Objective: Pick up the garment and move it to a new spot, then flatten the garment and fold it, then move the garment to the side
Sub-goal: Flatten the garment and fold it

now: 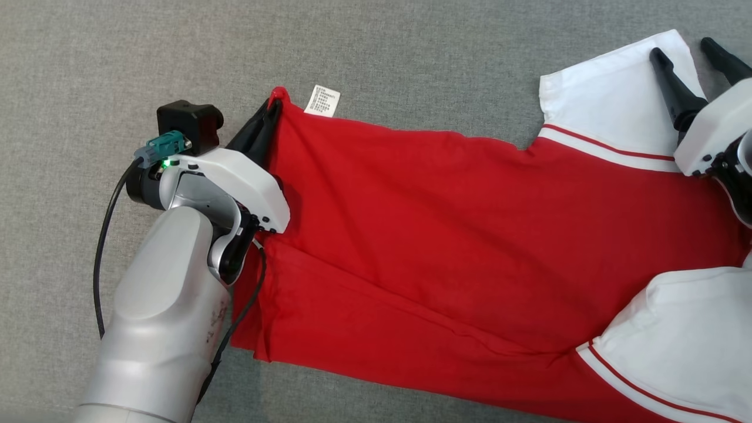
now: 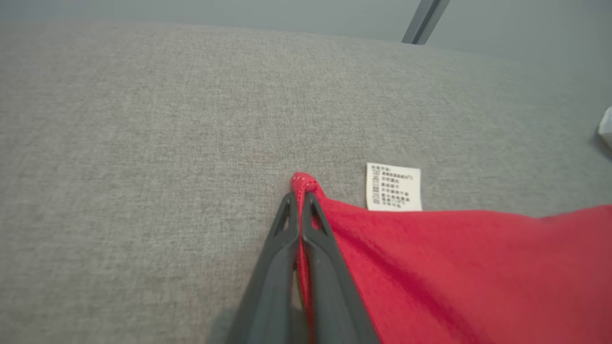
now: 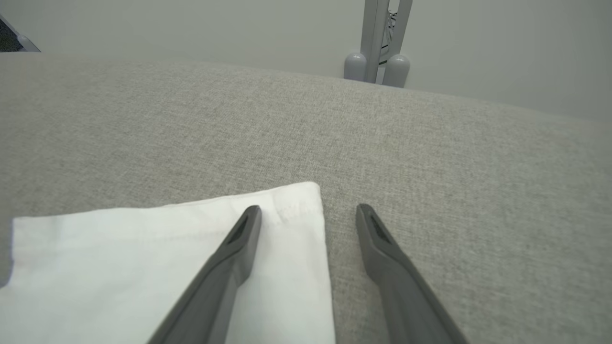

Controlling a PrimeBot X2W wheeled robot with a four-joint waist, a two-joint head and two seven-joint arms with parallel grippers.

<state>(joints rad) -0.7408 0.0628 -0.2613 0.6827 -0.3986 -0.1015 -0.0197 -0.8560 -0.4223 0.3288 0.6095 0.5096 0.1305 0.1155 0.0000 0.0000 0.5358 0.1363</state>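
Red knit garment with white sleeves (image 1: 423, 235): it is lying spread on the grey fabric surface (image 1: 117, 59).
Left gripper (image 2: 300, 197): I am clamping its hem corner tight.
Right gripper (image 3: 308, 209): I am holding my fingers apart, straddling a sleeve edge.

resembles a lab or test room rather than a home: wide grey fabric-covered surface (image 1: 376, 47) serving as workbench, bare pale wall (image 3: 191, 28) behind it, grey metal stand (image 3: 375, 33) with rounded fittings beyond the far edge.

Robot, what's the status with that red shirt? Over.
Left end effector shut on red shirt corner. Right end effector open, astride white sleeve edge. Care label beside corner, not obstructing.
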